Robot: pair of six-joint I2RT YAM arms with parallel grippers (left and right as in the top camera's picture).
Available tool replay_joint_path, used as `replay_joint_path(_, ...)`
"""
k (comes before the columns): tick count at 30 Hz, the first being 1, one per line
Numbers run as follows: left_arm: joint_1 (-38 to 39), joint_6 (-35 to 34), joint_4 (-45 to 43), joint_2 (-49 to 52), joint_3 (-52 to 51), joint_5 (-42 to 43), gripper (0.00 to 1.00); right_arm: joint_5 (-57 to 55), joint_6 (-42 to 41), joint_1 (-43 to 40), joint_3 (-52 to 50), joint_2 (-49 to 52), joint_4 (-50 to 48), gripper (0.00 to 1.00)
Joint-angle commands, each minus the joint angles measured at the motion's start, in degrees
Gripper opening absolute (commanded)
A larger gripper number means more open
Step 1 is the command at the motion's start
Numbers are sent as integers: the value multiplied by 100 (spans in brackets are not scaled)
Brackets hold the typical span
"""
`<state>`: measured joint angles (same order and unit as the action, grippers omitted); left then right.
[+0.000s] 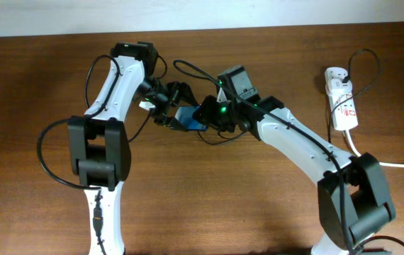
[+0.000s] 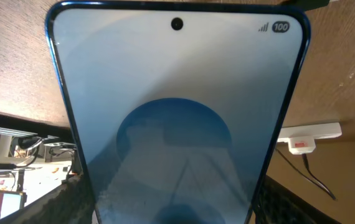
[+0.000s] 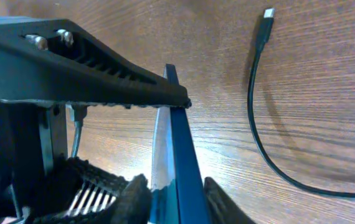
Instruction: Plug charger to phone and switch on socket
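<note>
The phone is held above the table between both grippers. In the left wrist view its light blue screen fills the frame. My left gripper is shut on its side edges. My right gripper is closing on its faces; there the phone shows edge-on. The charger, a thin black cable, lies loose on the table beside the phone, its connector tip free. The socket, a white strip with red marks, lies at the far right.
The socket's thick white cord runs off the right edge. A thin black cable loops by the socket's far end. The wooden table fills the view, and both arm bases stand at its front edge.
</note>
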<state>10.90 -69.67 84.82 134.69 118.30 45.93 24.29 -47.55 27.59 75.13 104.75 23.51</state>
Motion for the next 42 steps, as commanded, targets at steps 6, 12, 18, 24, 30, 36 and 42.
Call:
replay_joint_path(6, 46, 24, 2, 9, 101, 232, 0, 164, -98, 63, 94, 52, -39, 4)
replay_joint_path(12, 46, 28, -13, 9, 101, 232, 45, 293, -98, 52, 94, 52, -15, 4)
replay_joint_path(18, 31, 79, -37, 9, 101, 232, 75, 358, -90, -98, 96, 50, 153, 4)
replay_joint_path(24, -94, 3032, -1749, 9, 101, 1202, 78, 507, 1045, -1300, 96, -1141, 1239, 4)
replay_joint_path(30, -190, 5252, -3167, 9, 101, 3029, 74, 920, 2107, -2632, 35, -3348, 2518, 4)
replay_joint_path(36, -105, 6308, -3185, 7, 103, 3875, 95, 1154, 251, -3829, -3132, -6161, 505, 4)
replay_joint_path(42, 262, 5936, -3187, -2, 103, 3877, 94, 990, -2264, -3303, -4229, -4564, -4520, 4)
